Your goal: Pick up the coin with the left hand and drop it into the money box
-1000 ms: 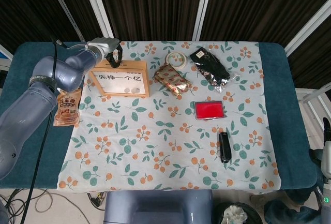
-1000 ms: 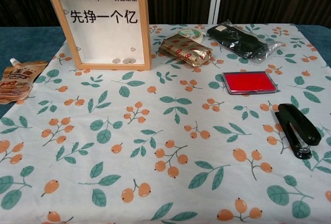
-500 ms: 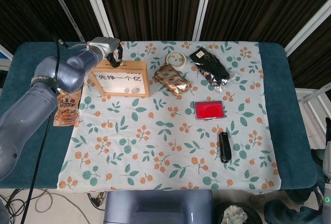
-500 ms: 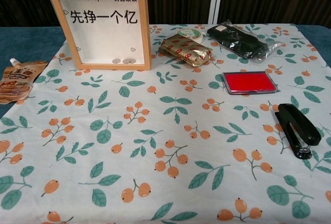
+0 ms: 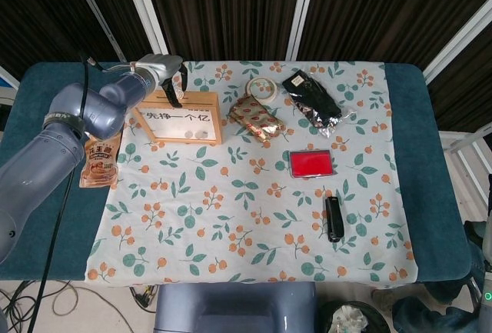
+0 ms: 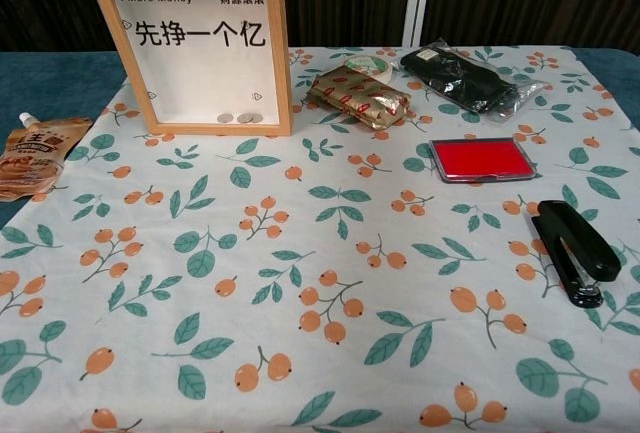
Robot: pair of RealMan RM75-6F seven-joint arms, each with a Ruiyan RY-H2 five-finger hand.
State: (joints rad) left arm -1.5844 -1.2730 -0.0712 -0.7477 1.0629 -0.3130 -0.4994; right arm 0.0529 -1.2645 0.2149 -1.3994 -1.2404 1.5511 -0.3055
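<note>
Beside money box (image 6: pixel 195 48), gold packet (image 6: pixel 358 94), pouch (image 6: pixel 30 156)

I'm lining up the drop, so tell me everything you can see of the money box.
The money box is a light wooden frame with a clear front printed "More Money" above large Chinese characters. It stands upright at the table's far left on the floral cloth. Two coins lie inside at its bottom. The left hand is above its top edge.

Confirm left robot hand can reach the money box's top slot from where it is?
Probably yes: the left robot hand is right over the top edge of the money box, with nothing between them.
</note>
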